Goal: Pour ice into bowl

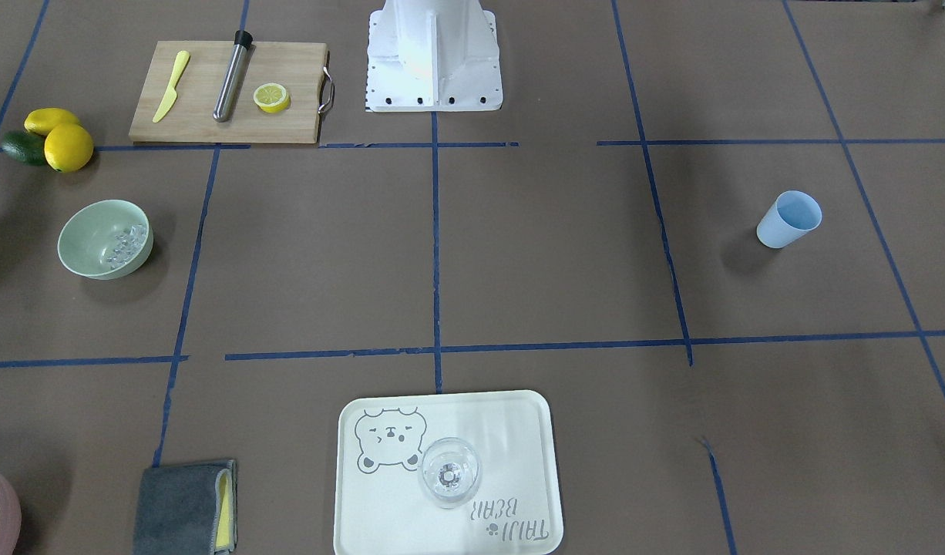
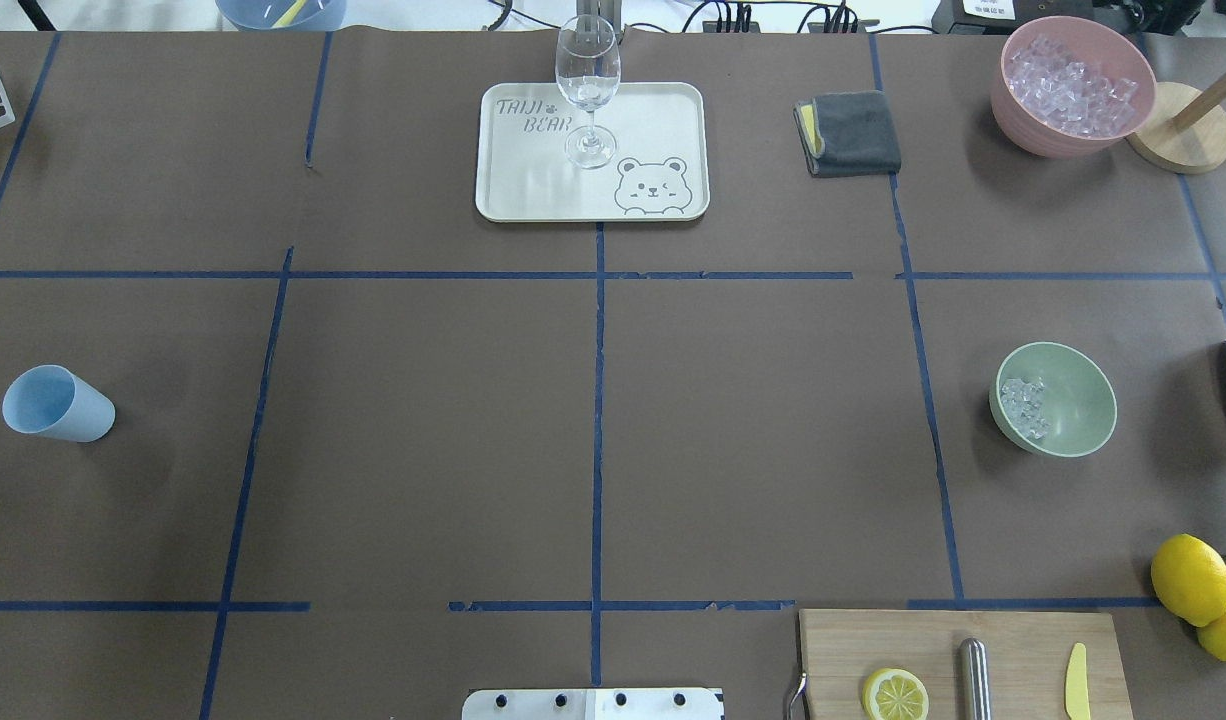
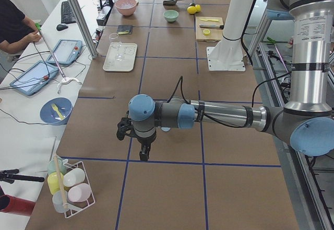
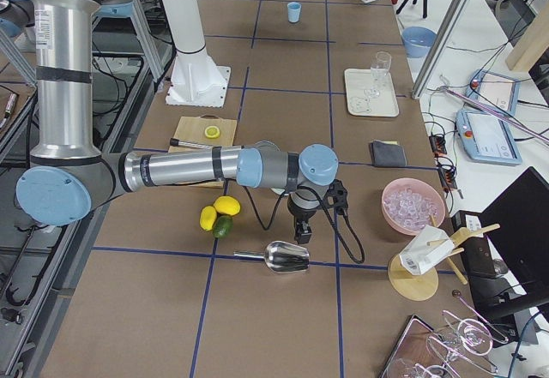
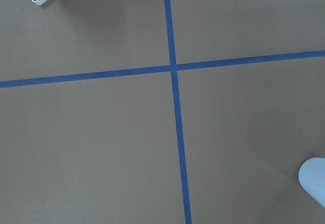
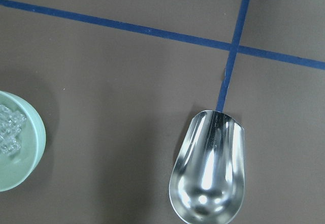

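Note:
The pale mint-green bowl (image 1: 95,231) stands on the table with a small heap of clear ice cubes (image 1: 126,245) inside. It also shows in the overhead view (image 2: 1073,395) with the ice (image 2: 1025,405), and at the left edge of the right wrist view (image 6: 20,168). My right gripper (image 4: 300,232) shows in the exterior right view, hanging above the table beside an empty metal scoop (image 6: 208,178). I cannot tell whether it is open or shut. My left gripper (image 3: 143,154) shows only in the exterior left view, near the light blue cup (image 2: 58,403). I cannot tell its state either.
A pink bowl (image 2: 1023,95) full of ice stands at the far right. A tray (image 2: 533,190) carries a wine glass (image 2: 587,85). A grey cloth (image 2: 853,132), a cutting board (image 1: 203,123) with a knife, a metal rod and a lemon half, and several fruits (image 1: 56,139) lie around.

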Controlling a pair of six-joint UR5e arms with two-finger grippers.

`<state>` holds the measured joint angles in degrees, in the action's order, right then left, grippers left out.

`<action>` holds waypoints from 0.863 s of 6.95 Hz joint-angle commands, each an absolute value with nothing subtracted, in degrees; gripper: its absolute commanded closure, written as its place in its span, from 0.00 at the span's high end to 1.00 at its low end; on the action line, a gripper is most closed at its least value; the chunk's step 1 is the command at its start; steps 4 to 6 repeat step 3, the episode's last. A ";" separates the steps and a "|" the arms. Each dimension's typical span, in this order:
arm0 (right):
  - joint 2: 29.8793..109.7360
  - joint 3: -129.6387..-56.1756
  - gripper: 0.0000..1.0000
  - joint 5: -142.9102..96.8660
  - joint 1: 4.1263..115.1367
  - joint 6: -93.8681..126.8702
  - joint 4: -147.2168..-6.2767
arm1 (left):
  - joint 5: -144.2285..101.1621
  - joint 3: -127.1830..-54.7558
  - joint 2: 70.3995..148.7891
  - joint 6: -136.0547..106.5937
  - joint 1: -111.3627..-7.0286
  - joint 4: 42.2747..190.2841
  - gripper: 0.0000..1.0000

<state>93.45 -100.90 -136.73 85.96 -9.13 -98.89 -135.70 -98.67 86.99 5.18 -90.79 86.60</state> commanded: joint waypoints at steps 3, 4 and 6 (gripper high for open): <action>94.31 -99.67 1.00 -133.07 85.96 -0.62 -89.65 | -135.53 -99.06 89.63 5.27 -90.79 86.14 1.00; 94.31 -99.67 1.00 -133.07 85.96 -0.62 -89.65 | -135.53 -99.06 89.63 5.27 -90.79 86.14 1.00; 94.31 -99.67 1.00 -133.07 85.96 -0.62 -89.65 | -135.53 -99.06 89.63 5.27 -90.79 86.14 1.00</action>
